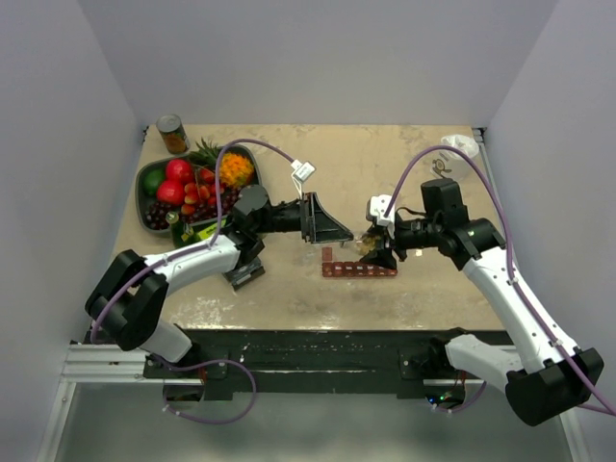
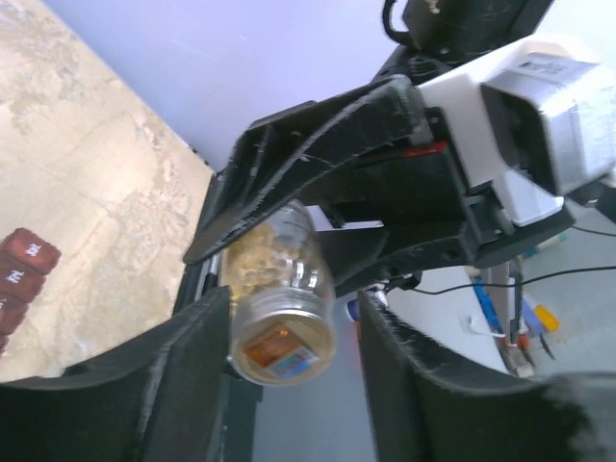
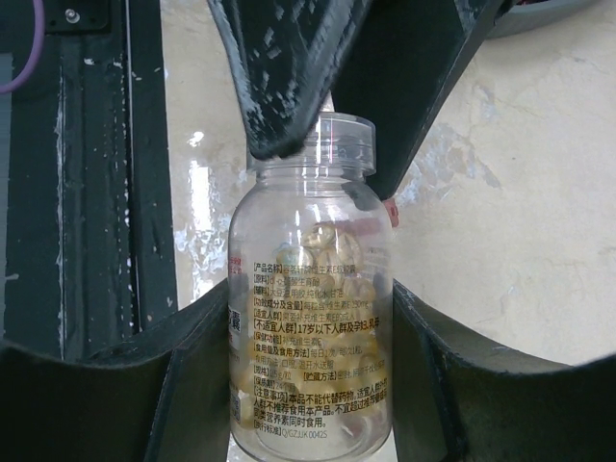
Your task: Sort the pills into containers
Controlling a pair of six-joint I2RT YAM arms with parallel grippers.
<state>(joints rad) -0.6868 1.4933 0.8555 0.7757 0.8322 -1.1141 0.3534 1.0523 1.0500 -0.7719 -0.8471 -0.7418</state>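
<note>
Noting beige counter [image 1: 423, 173] with grey fruit bowl [image 1: 144, 183] at far left, both arms meeting near its middle. Right gripper [image 3: 310, 308] fingers clenched on the body of a clear pill bottle [image 3: 308, 250], held up off the counter; left gripper [image 2: 294, 313] fingers spread either side of the bottle's cap end, gap visible beside one finger. Dark red containers [image 1: 358, 269] lying flat on the counter just below the bottle; golden pills [image 3: 332, 241] seen only inside the bottle.
</note>
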